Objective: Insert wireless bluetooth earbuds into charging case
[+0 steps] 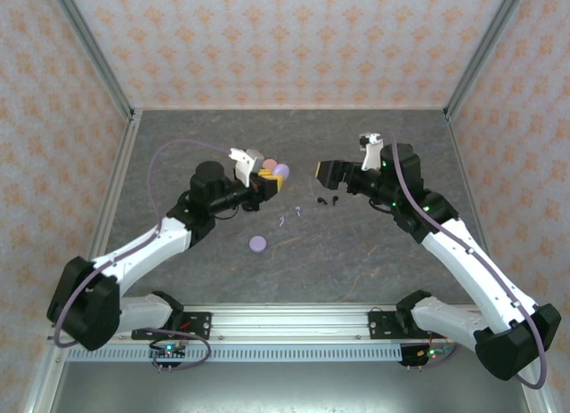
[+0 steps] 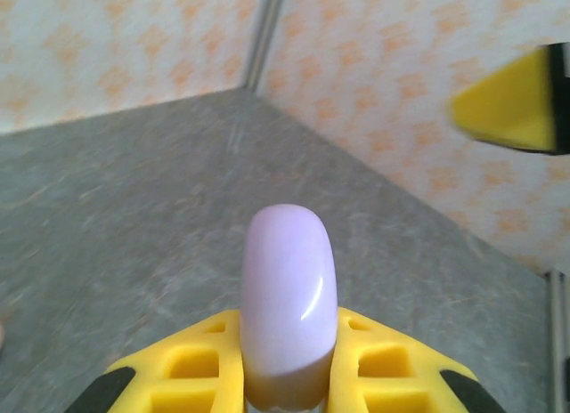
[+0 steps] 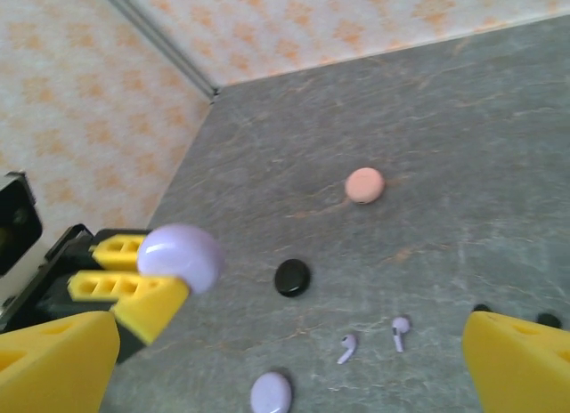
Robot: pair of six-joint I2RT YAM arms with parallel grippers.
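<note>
Our left gripper (image 2: 287, 342) pinches a lilac case (image 2: 287, 279) on edge, its lid apparently shut. Our right gripper (image 3: 292, 333) hangs with jaws spread wide, holding nothing. Below it, between its fingertips, two lilac earbuds (image 3: 347, 348) lie loose on the table (image 3: 445, 119). We judge none seated yet; picking and inserting are left.

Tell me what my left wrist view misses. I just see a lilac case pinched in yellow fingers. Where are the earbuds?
Observer: Two lilac earbuds lie on the table between the arms.
Operator: Is the right gripper holding anything?
Observer: No, the right gripper is open and empty.
Operator: Any other cases?
Observer: A pink case, a black case and a second lilac case lie on the table.
</note>
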